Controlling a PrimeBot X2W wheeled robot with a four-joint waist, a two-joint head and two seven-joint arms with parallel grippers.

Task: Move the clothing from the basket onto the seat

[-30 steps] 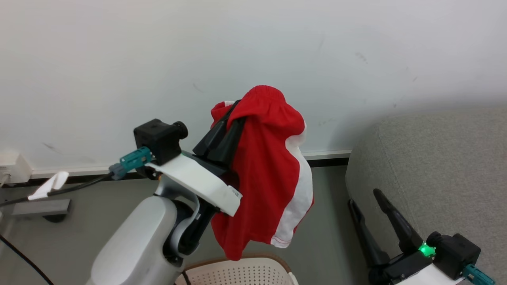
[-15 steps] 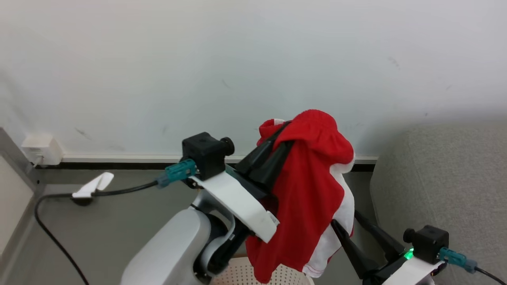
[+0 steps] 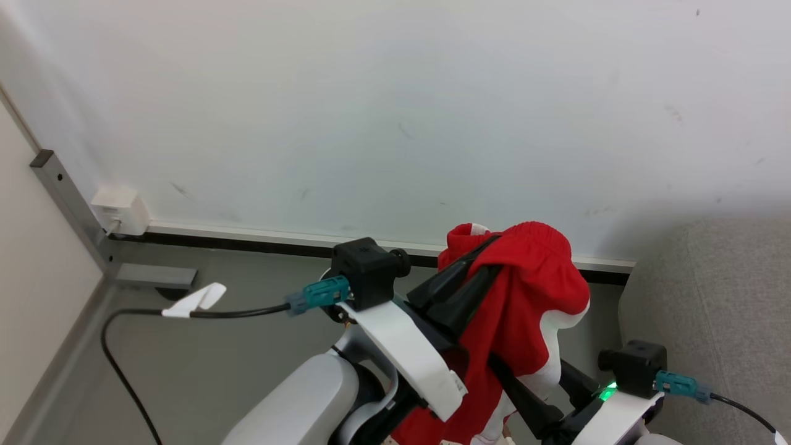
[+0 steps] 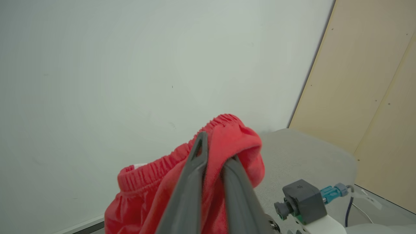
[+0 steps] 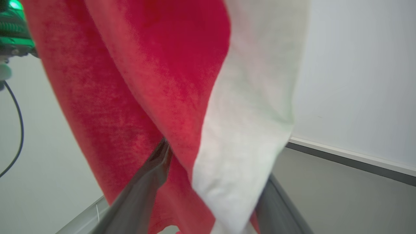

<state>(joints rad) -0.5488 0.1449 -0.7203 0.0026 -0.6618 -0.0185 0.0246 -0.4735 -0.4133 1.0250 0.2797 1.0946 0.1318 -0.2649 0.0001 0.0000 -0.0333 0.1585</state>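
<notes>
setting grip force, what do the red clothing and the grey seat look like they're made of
By look, the clothing is soft matte fabric, fibre unclear: it drapes in folds and has a gathered, seemingly elastic waistband; the seat is matte grey textile upholstery, showing a fine speckled weave.

Bare indoor test room or lab corner, loosely furnished like a living space. A plain white wall, lightly scuffed, spans the far side above a white skirting board with a dark strip beneath it. The floor is smooth and grey. At far left, a white socket box sits low on the wall, beside a metal edging strip and a beige panel. A black cable with a white tape tag hangs from the left arm's wrist camera. A grey fabric seat with a rounded corner stands at right.
</notes>
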